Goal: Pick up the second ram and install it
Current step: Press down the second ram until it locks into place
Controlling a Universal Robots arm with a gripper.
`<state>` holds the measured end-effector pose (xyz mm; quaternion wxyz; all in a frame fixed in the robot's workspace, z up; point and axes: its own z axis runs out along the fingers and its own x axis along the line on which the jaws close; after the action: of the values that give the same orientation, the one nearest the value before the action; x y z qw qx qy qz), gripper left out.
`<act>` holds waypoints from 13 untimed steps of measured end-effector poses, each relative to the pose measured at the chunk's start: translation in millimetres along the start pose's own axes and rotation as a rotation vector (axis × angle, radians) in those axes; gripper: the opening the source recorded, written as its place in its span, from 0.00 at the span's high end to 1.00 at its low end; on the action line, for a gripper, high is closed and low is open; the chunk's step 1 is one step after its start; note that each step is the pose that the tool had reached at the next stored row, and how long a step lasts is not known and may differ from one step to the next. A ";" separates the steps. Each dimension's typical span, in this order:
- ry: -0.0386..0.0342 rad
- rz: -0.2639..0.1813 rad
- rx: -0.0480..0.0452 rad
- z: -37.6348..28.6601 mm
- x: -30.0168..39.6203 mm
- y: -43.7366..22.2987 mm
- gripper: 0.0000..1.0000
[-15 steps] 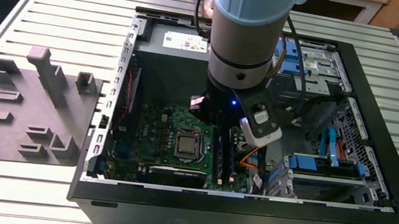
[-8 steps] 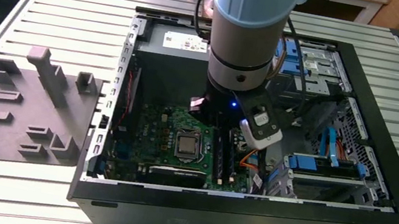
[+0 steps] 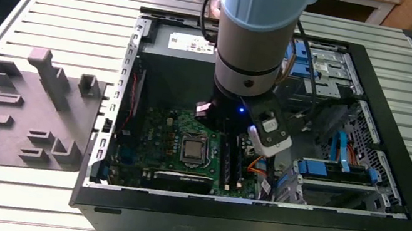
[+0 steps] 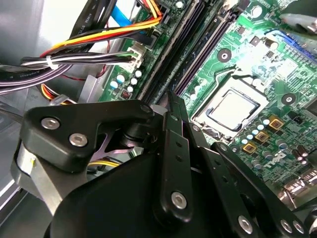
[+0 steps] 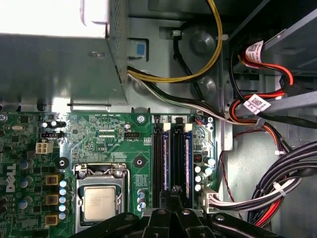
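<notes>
first wrist view shows end effector (image 5: 174, 196) over seated second ram (image 5: 176, 158)

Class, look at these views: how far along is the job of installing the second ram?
Looks done: the arm is inside the computer case, away from the grey tray. In hand: the gripper sits right over the memory slots beside the processor socket, where blue-edged boards seem to stand. Left: I cannot tell whether they are fully seated, so the install cannot be called finished.

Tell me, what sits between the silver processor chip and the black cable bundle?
In the first wrist view, long black memory slots lie between the processor chip and the cable bundle.
</notes>
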<state>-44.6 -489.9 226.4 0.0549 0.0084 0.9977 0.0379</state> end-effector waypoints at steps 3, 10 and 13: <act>0.0000 0.000 -0.0001 -0.1 -0.1 -1.4 0.89; 0.0000 0.000 0.0000 -0.4 -0.1 -5.3 0.89; 0.0000 0.000 0.0000 -0.5 -0.2 -7.4 0.89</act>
<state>-44.6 -497.2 226.4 0.0549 0.0084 0.9977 0.0379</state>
